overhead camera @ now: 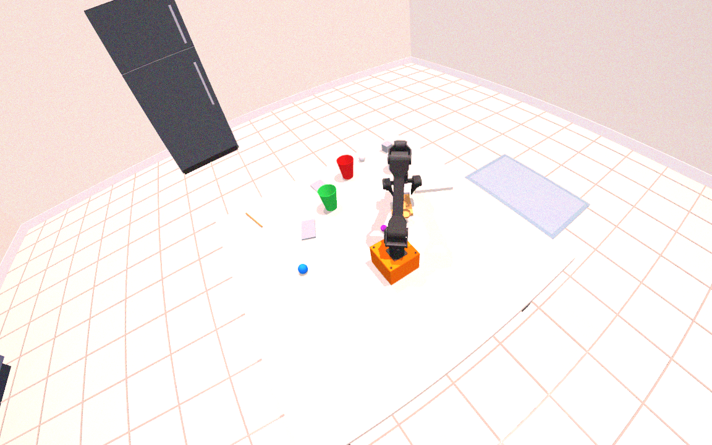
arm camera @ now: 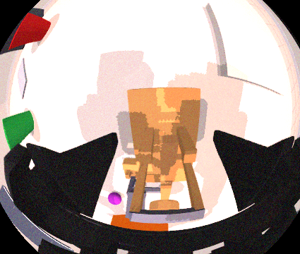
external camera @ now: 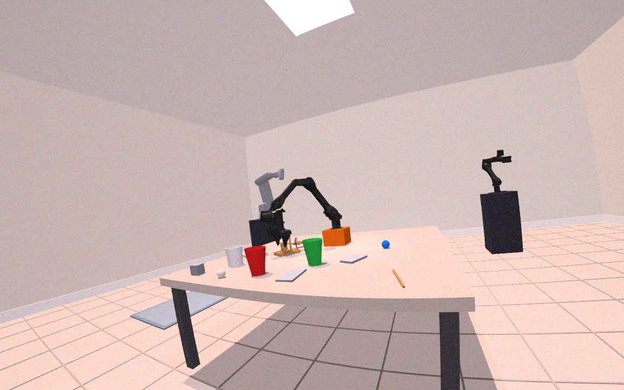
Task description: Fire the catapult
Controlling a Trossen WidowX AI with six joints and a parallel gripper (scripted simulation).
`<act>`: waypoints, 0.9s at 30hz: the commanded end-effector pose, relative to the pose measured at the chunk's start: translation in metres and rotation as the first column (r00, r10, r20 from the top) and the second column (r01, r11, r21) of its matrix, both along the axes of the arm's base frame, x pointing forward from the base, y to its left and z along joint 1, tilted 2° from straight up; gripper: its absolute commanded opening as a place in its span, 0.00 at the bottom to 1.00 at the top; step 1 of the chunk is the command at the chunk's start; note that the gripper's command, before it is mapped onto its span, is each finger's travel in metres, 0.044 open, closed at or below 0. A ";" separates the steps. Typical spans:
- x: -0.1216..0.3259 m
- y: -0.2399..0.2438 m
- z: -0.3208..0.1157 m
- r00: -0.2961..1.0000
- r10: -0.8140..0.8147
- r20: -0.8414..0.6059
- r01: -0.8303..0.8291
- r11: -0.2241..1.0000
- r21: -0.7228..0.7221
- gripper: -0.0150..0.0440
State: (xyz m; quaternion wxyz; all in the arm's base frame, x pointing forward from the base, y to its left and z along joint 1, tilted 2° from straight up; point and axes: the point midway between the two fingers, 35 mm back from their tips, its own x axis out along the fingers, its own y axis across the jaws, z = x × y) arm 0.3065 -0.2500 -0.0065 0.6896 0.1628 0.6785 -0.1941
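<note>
Two spread fingers of my gripper [external camera: 283,242] [arm camera: 165,169], nearly fully open and holding nothing, point down around the wooden catapult [external camera: 287,252] [arm camera: 164,102]; the purple ball [overhead camera: 383,227] [arm camera: 114,198] (bright little thing) sits beside it.
</note>
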 end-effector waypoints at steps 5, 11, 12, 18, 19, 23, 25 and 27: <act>-0.002 0.000 -0.014 1.000 0.002 -0.006 -0.002 1.000 0.001 1.00; -0.002 0.000 -0.021 1.000 0.002 -0.006 -0.002 1.000 0.001 1.00; -0.001 0.000 -0.017 1.000 -0.002 -0.001 0.002 1.000 0.001 0.96; -0.001 0.000 -0.017 1.000 -0.002 -0.001 0.002 1.000 0.001 0.69; -0.001 0.000 -0.017 1.000 -0.002 -0.001 0.002 1.000 0.001 0.64; -0.001 0.000 -0.017 1.000 -0.002 -0.001 0.002 1.000 0.001 0.50; -0.001 0.000 -0.017 1.000 -0.002 -0.001 0.002 1.000 0.001 0.48; -0.001 0.000 -0.017 1.000 -0.002 -0.001 0.002 1.000 0.001 0.45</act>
